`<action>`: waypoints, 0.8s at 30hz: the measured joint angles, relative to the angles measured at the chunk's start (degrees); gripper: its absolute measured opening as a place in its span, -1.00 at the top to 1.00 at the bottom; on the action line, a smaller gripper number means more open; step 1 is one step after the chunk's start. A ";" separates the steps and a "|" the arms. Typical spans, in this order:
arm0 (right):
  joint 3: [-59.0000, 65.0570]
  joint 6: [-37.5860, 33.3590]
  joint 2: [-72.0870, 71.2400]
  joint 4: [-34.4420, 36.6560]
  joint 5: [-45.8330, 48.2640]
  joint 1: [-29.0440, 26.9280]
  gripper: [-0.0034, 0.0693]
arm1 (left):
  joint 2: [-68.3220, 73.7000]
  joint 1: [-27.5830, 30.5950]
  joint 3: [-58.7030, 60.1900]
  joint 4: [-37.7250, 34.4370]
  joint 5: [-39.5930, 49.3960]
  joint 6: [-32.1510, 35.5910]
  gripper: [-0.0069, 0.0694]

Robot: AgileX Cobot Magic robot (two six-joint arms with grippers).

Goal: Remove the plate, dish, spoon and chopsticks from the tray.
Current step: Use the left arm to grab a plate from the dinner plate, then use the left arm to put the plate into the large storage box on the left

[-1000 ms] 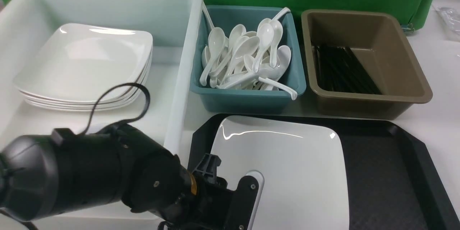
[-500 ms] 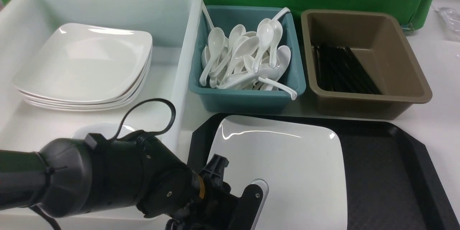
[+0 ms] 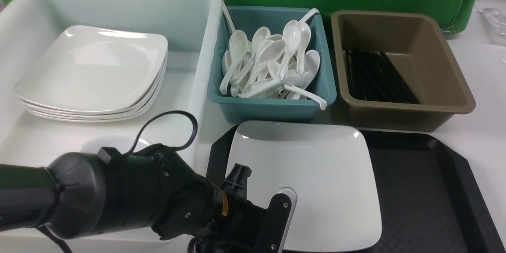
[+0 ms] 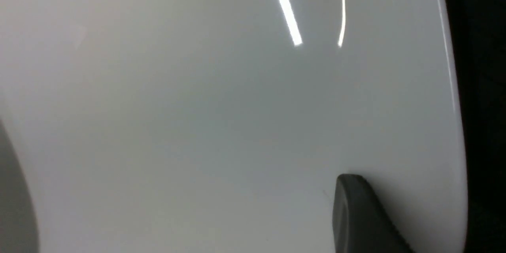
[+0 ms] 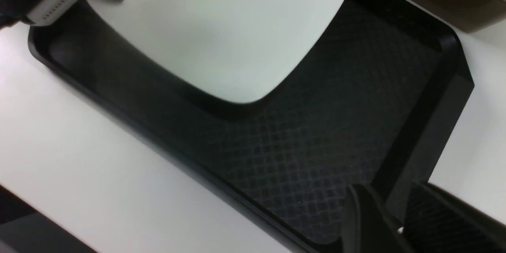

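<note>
Plate (image 3: 308, 174), the only item seen over the tray (image 3: 427, 189), rests on it, the left fingers closing on its near edge, while the right fingers (image 5: 361, 221) hover empty above the tray; transfer to the white tub (image 3: 197, 67) is judged outstanding.

L gripper (image 3: 286, 199) sits low in shot, upper finger (image 3: 285, 207) flat on top of plate (image 3: 316, 170) at its near-L edge. Lower finger hidden; jaws are closing on the rim. Plate runs fwd from jaws, far edge over far rim of tray (image 3: 427, 189). Tray floor bare to R of jaws. Straight ahead of jaws: teal bin (image 3: 272, 111) w/ white spoons (image 3: 269, 61). Ahead & R: brown bin (image 3: 395, 118) w/ black chopsticks (image 3: 375, 79). Ahead & L: white tub (image 3: 207, 47) w/ plate stack (image 3: 91, 71). Small dish (image 3: 114, 142) L of jaws, partly behind arm.
</note>
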 joint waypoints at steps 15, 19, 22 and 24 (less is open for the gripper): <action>0.00 3.41 0.00 0.05 0.57 0.00 0.37 | -15.85 -10.40 0.05 -2.67 7.18 -9.26 0.74; 0.00 5.02 0.00 0.00 0.34 0.00 0.37 | -20.45 -11.30 0.11 -3.83 9.31 -10.79 0.76; 0.00 6.19 0.00 -0.18 0.30 0.00 0.47 | -24.23 -11.30 0.11 -4.57 9.59 -11.38 0.77; 0.00 6.34 0.00 -0.32 0.28 0.00 0.63 | -26.53 -11.30 0.16 -4.90 10.36 -11.58 0.75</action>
